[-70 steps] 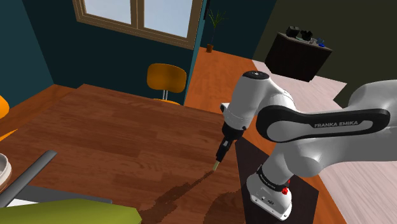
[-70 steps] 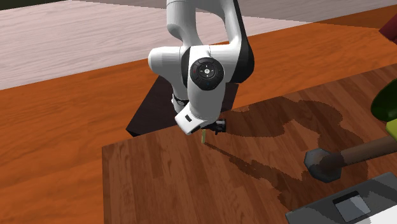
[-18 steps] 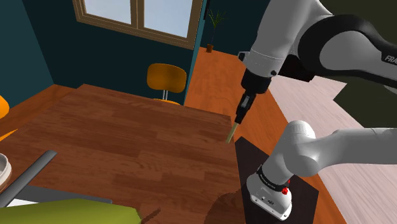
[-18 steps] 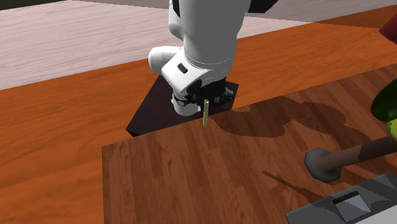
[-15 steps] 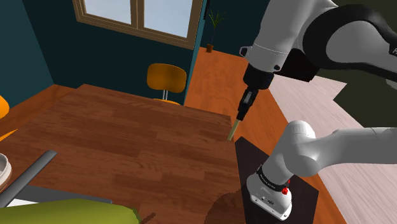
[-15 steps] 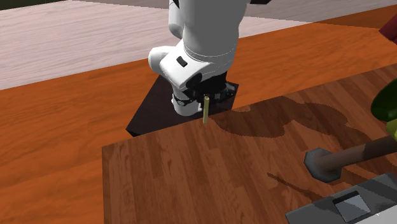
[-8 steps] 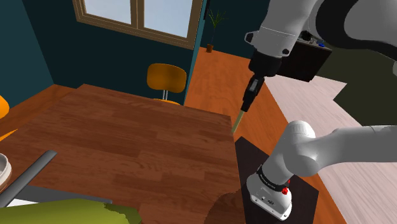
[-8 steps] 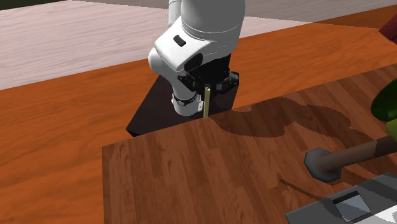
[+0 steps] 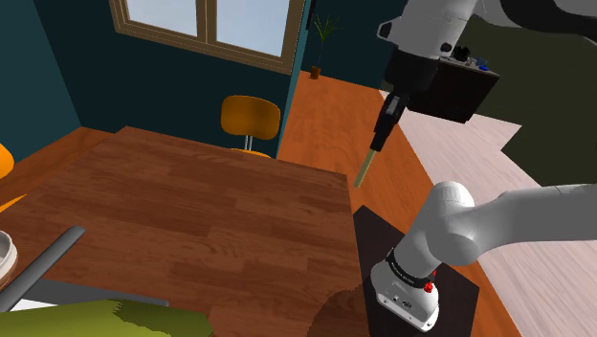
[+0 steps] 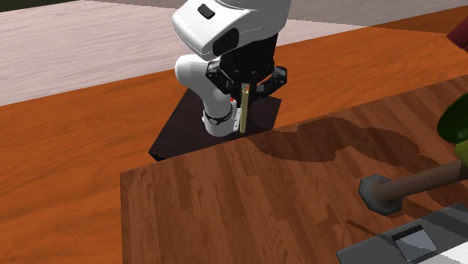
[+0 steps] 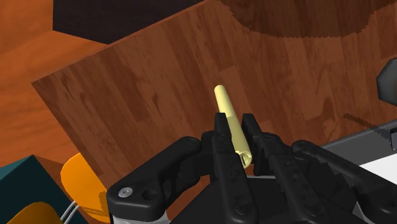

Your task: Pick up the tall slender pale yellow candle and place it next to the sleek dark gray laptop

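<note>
Teal walls, a window (image 9: 206, 24) up top, and a brown wooden table (image 9: 191, 206) across most of the shoulder view. Left to right in that view:
- A white-rimmed cup (image 9: 5, 254) sits at the left edge. Its inside is hidden, so I can't tell what it holds.
- A grey bar (image 9: 48, 263) lies on the table just beside the cup.
- An olive-green shape (image 9: 96, 321) sits at the bottom edge; I can't tell what it is.
- An orange chair (image 9: 251, 117) stands behind the table.
- A small pot (image 9: 315, 72) on the floor holds a thin plant (image 9: 325, 29).
- The gripper (image 9: 380, 142) comes next, with the pale yellow candle (image 9: 364, 170) hanging under it.
- A dark cabinet (image 9: 450, 91) has small items on top, too small to name.
- The black stand (image 9: 378, 235) is at the lower right.

Change: a few seconds back the candle was low, its tip at the wood near the table corner. Now the arm has risen and the candle is clear of the table, above the edge by the stand. So the pick looks done and the carry is what's left.

In the wrist view the black fingers (image 11: 221, 127) are closed narrow around the candle's upper end, clasping it on both sides. Most of the stick pokes out past them, and the grip looks firm enough to travel.

The laptop (image 10: 409, 244) is dark grey and sits at the second exterior view's lower right, well apart from the candle and across the table. The grey bar is part of the laptop.
</note>
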Robot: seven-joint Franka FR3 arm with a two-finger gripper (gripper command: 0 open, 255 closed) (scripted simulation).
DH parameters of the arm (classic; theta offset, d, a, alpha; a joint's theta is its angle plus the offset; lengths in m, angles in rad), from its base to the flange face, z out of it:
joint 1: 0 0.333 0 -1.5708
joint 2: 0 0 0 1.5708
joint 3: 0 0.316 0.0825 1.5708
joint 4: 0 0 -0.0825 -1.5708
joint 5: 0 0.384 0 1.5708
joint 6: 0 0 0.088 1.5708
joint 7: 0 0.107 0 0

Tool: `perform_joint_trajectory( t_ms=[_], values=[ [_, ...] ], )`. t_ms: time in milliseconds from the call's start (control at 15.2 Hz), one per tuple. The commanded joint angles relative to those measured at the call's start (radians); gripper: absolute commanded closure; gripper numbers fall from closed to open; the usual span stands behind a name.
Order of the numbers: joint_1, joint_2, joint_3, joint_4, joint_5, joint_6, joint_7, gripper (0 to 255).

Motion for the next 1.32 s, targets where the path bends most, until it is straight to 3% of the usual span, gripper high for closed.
perform_joint_trajectory(
  t_ms=[0,264,792,1254],
  values=[
    [-0.002,0.016,-0.001,0.04,-0.002,-0.025,0.003,255],
    [-0.005,0.043,-0.005,0.107,-0.007,-0.065,0.008,255],
    [-0.019,0.245,0.177,0.27,0.067,0.006,0.18,255],
    [-0.042,0.479,0.358,0.479,0.049,0.052,0.357,255]
  ],
)
